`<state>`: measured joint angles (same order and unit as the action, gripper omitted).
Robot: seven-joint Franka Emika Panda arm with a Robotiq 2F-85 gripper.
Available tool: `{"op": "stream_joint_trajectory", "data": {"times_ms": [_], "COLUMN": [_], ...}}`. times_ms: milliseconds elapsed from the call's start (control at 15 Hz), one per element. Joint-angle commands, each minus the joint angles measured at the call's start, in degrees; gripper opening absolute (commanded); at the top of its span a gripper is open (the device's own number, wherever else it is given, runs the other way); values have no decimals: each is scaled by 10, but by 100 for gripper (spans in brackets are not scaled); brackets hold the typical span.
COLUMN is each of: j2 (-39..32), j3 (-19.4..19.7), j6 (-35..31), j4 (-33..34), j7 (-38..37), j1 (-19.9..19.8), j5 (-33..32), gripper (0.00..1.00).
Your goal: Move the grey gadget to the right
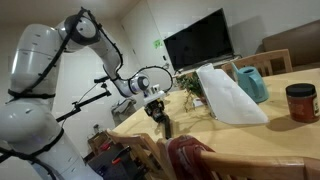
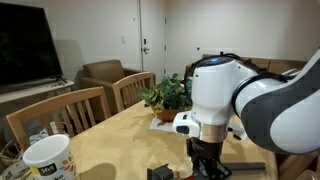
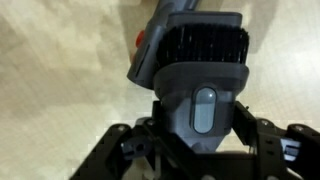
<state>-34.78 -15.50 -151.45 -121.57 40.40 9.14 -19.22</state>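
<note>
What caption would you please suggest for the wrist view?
Hand shut on the grey gadget, wooden table behind.

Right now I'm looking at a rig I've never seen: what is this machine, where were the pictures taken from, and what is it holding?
It is a white robot arm with a black gripper at its end. Two pictures come from cameras set around the table; the third from a camera on the arm's wrist. On the table stand a white bag, a teal jug, a red jar, a plant and a mug. The gripper is shut on the grey gadget, best seen in the wrist view.
</note>
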Motion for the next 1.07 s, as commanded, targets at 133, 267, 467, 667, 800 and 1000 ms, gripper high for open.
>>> {"op": "stream_joint_trajectory", "data": {"times_ms": [133,267,467,667,800,1000], "j2": [-15,-17,-20,-21,-20,-19], "j3": [3,3,0,1,2,3], "j6": [1,0,-1,-7,-9,-14], "j4": [30,33,39,39,38,38], "j7": [12,12,28,49,59,73], "j1": [11,12,11,11,11,11], "j5": [-14,-16,-19,-21,-21,-25], "gripper": [43,43,43,43,43,43]}}
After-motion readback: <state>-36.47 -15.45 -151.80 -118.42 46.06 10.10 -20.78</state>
